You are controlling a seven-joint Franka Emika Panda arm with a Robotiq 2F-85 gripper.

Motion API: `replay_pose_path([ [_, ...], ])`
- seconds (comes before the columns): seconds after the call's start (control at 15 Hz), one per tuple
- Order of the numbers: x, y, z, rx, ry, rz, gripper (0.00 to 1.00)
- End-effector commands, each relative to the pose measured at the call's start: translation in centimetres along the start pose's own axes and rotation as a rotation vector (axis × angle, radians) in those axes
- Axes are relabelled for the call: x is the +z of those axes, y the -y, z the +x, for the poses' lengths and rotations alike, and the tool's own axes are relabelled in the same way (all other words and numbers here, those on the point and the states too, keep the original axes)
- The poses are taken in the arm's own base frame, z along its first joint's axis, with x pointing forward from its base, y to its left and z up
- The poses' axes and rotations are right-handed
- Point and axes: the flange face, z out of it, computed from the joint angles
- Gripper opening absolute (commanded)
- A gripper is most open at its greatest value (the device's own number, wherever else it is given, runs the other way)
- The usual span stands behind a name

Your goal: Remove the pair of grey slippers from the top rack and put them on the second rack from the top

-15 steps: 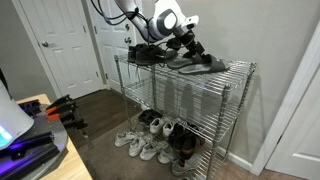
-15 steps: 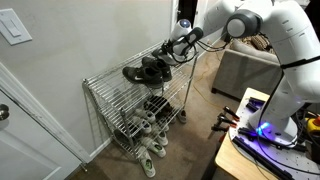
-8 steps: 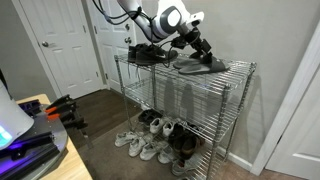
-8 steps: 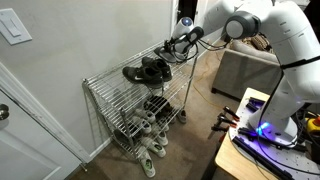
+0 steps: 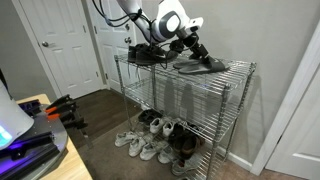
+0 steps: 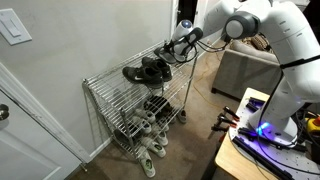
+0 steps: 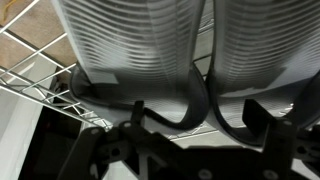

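Observation:
The pair of grey slippers [image 5: 206, 65] lies on the right end of the top rack [image 5: 240, 68] of the chrome wire shelving. My gripper [image 5: 194, 49] is right above their near ends. In the wrist view the two ribbed light grey footbeds [image 7: 130, 45] lie side by side with dark rims. My open gripper [image 7: 200, 115] has one finger on each side of the two inner heel edges and grips nothing. In an exterior view the gripper [image 6: 170, 50] is at the far end of the top rack [image 6: 110, 85]. The second rack [image 5: 190, 108] lies one level below.
A pair of black lace-up shoes [image 5: 143, 54] sits on the left of the top rack, also in an exterior view [image 6: 148, 70]. White sneakers [image 5: 140, 148] and dark shoes [image 5: 180, 145] fill the lower tiers and floor. A white door [image 5: 60, 45], a wall and a couch [image 6: 245, 70] stand nearby.
My gripper has shifted slightly over the slippers' ends. One slipper has shifted slightly; the black shoes have not moved.

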Motion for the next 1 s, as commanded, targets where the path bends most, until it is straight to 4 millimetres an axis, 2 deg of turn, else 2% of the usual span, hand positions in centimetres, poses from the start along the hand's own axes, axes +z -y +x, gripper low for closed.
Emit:
replay_pose_path([
  [0.0, -0.4, 1.5, -1.0, -0.031, 0.015, 0.031, 1.00],
  [0.2, -1.1, 1.8, -1.3, -0.045, -0.005, 0.004, 1.00],
  [0.47, -1.7, 1.5, -0.5, -0.055, -0.035, -0.020, 1.00],
  [0.93, 0.4, 2.4, -1.2, -0.050, -0.006, -0.010, 1.00],
])
